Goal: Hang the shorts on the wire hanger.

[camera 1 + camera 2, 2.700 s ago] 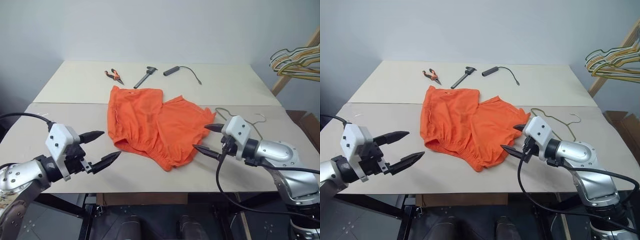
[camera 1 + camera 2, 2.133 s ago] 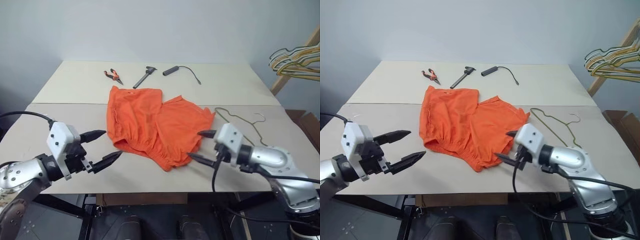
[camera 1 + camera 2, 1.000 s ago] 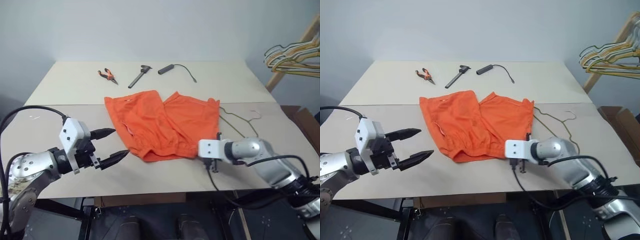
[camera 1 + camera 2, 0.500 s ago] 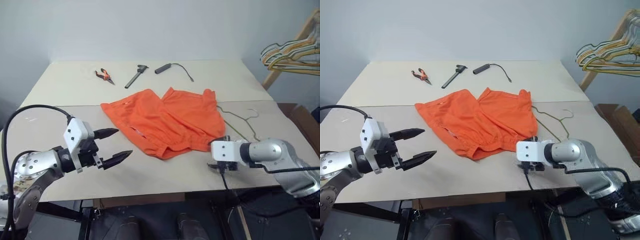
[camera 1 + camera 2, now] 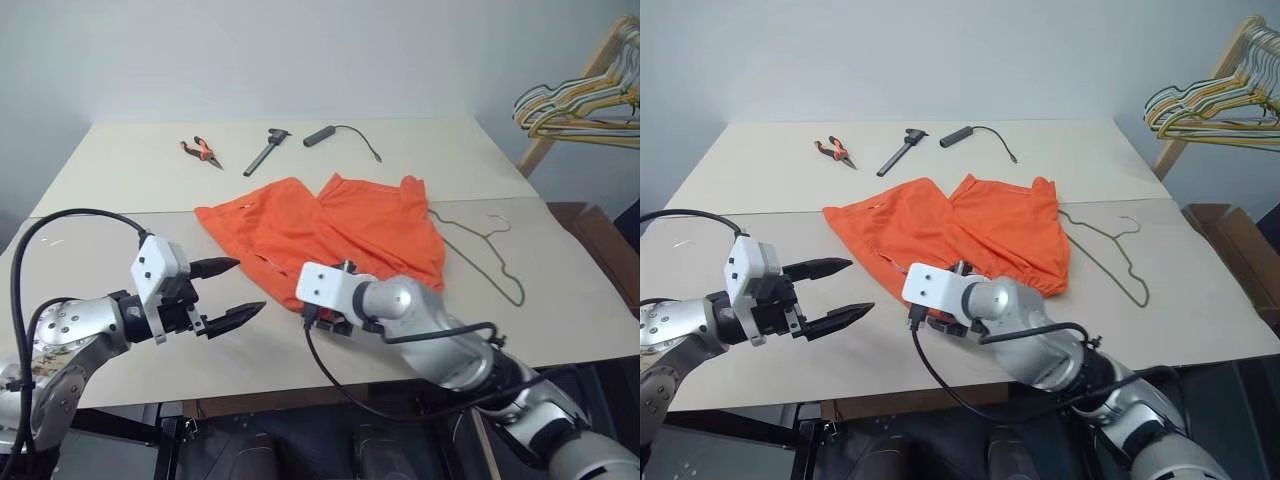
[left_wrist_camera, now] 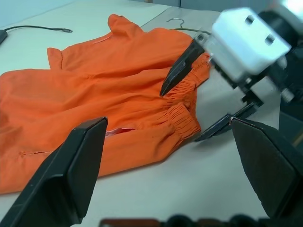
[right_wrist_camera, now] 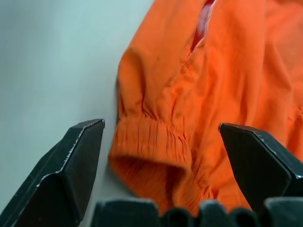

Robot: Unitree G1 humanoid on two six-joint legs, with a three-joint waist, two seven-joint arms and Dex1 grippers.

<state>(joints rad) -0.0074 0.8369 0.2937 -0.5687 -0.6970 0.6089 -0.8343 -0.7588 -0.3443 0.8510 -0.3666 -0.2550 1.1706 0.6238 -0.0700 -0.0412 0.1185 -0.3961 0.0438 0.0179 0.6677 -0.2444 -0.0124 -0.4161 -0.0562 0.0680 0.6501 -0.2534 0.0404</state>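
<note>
The orange shorts [image 5: 340, 225] lie flat on the table [image 5: 120, 180], with the gathered waistband toward me. The wire hanger [image 5: 517, 297] lies flat just to their right, bare. My right gripper [image 7: 161, 125] is open and hovers over the left end of the waistband [image 7: 151, 139], one finger on either side of it, holding nothing. The left wrist view shows it from the front, and there the right gripper [image 6: 189, 106] has its black fingers apart above the elastic. My left gripper [image 5: 250, 285] is open and empty, above bare table to the left of the shorts.
Orange-handled pliers [image 5: 197, 150], a black hand tool [image 5: 266, 152] and a black cylinder with a cable [image 5: 322, 134] lie along the far half of the table. A bunch of wire hangers [image 5: 575, 100] hangs on a wooden rack at the far right.
My right arm has swept left along the near edge of the shorts, from the waistband's right end to its left end, and its gripper has opened. The left gripper has stayed put.
</note>
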